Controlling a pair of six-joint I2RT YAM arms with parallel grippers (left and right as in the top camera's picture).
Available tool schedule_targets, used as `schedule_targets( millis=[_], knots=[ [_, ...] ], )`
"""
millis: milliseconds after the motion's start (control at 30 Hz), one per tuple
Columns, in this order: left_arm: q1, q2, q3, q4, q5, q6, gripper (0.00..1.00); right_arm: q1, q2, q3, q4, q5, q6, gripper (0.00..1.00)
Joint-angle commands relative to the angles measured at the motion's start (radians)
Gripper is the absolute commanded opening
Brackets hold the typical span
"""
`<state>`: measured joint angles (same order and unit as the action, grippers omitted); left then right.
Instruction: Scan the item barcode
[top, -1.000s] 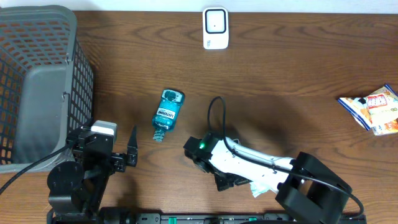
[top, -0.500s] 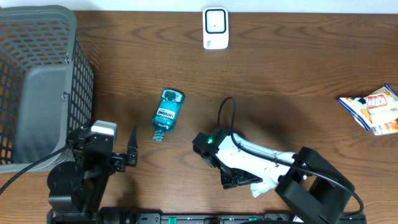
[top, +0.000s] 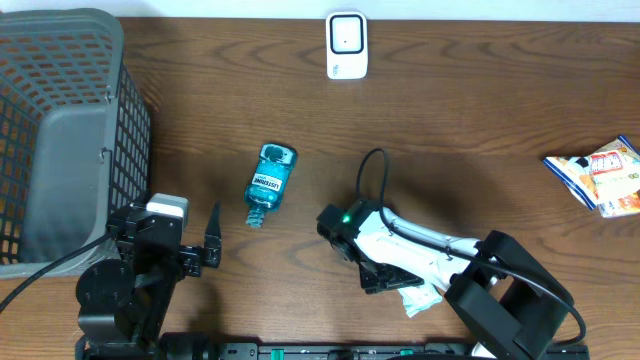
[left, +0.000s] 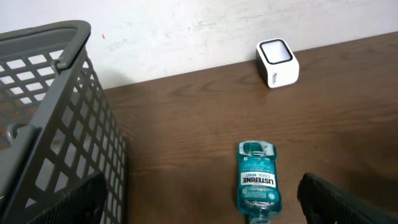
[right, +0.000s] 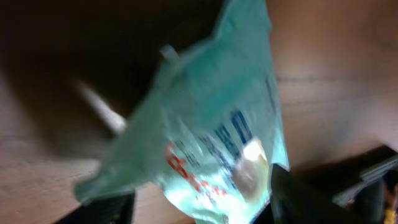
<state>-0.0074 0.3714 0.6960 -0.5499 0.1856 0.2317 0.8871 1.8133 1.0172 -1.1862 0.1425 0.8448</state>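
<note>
The right gripper (right: 199, 198) sits at 5 o'clock on the worktop (top: 480, 100), with its jaws either side of a teal pouch (right: 211, 118). The blur hides whether they pinch it. The scanner (top: 346, 45) stands at 12 o'clock. A mouthwash bottle (top: 271, 185) lies near centre, toward 9 o'clock. The left gripper (left: 202, 193), at 8 o'clock, gapes wide beside the basket (top: 60, 120).

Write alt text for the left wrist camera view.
A teal Listerine bottle lies flat on the wooden table, neck toward the camera. A white scanner sits farther back by the wall, and a grey mesh basket fills the left side. The open left gripper frames the bottom corners, holding nothing.
</note>
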Motion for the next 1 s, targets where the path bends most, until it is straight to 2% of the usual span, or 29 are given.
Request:
schedule_targets(
  millis=[0,100,333,500,533,600,767,867,967],
  knots=[
    [0.000,-0.001,0.005,0.004,0.013,-0.009,0.98,-0.005,0.005,-0.013,0.032,0.028,-0.049,0.59],
    [0.000,-0.001,0.005,0.004,0.013,-0.009,0.98,-0.005,0.005,-0.021,0.051,0.028,-0.058,0.57],
    [0.000,-0.001,0.005,0.004,0.013,-0.009,0.98,-0.005,0.005,-0.025,0.050,0.023,-0.057,0.45],
    [0.000,-0.001,0.005,0.004,0.013,-0.009,0.98,-0.005,0.005,-0.025,0.052,0.020,-0.057,0.18],
    [0.000,-0.001,0.005,0.004,0.013,-0.009,0.98,-0.005,0.005,-0.025,0.054,0.020,-0.057,0.09],
    [0.000,-0.001,0.005,0.004,0.013,-0.009,0.98,-0.005,0.005,-0.025,0.058,0.020,-0.057,0.02],
    [0.000,-0.001,0.005,0.004,0.013,-0.009,0.98,-0.020,0.005,-0.017,0.121,-0.047,-0.108,0.01],
    [0.000,-0.001,0.005,0.004,0.013,-0.009,0.98,-0.058,0.004,-0.004,0.218,-0.224,-0.241,0.01],
    [0.000,-0.001,0.005,0.004,0.013,-0.009,0.98,-0.109,0.004,0.002,0.357,-0.535,-0.441,0.01]
  ],
)
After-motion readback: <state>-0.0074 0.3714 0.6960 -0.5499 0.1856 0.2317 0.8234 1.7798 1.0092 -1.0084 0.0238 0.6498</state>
